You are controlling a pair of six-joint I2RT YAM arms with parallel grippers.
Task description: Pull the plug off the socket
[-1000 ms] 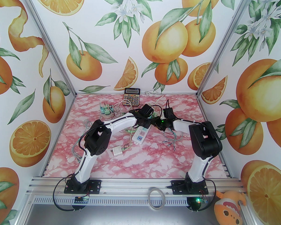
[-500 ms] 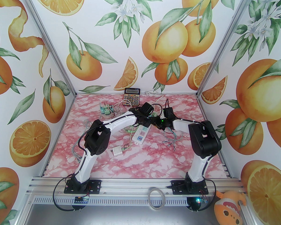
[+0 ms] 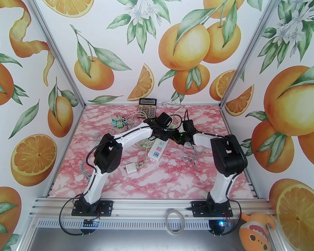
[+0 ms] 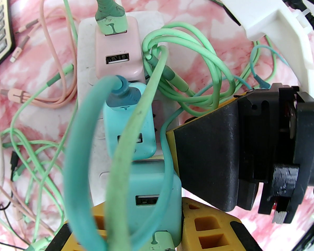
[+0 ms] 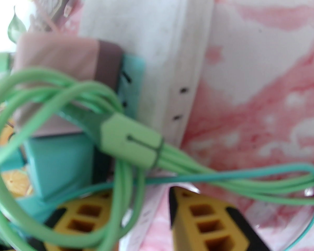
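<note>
A loose white charger [image 3: 131, 169] lies nearest on the pink tabletop [image 3: 172, 187], seen from above. It is apart from the white strip [image 3: 157, 152] just beyond it. The strip's near end is bare. Both arms meet over its far end, and their wrists cover what the claws do there. Thin cables [image 3: 189, 157] trail on the tabletop to the strip's right.

The left wrist camera fills that gap. Three plugs sit in a row on the strip. The nearest, a teal plug [image 4: 157, 182], stands between the yellow fingers [image 4: 209, 226] of the left claw [image 4: 146, 210], which is clamped on its two sides. Whether its pins are out of the strip I cannot tell. Behind it come a second teal plug [image 4: 146, 145] and then a pink plug [image 4: 132, 51], each with a cable in its top. A green loop [image 4: 212, 69] drapes beside them.

The right wrist camera, blurred, looks along the strip's side wall instead. The right claw [image 5: 138, 196] has a yellow finger on either side of the strip's edge, with a cable crossing between them. Whether they pinch it I cannot tell. The left wrist camera shows one of those fingers [image 4: 206, 150] from outside, at the strip's right edge beside the teal plugs.

Farthest, a calculator [image 3: 147, 108] rests by the back wall.
</note>
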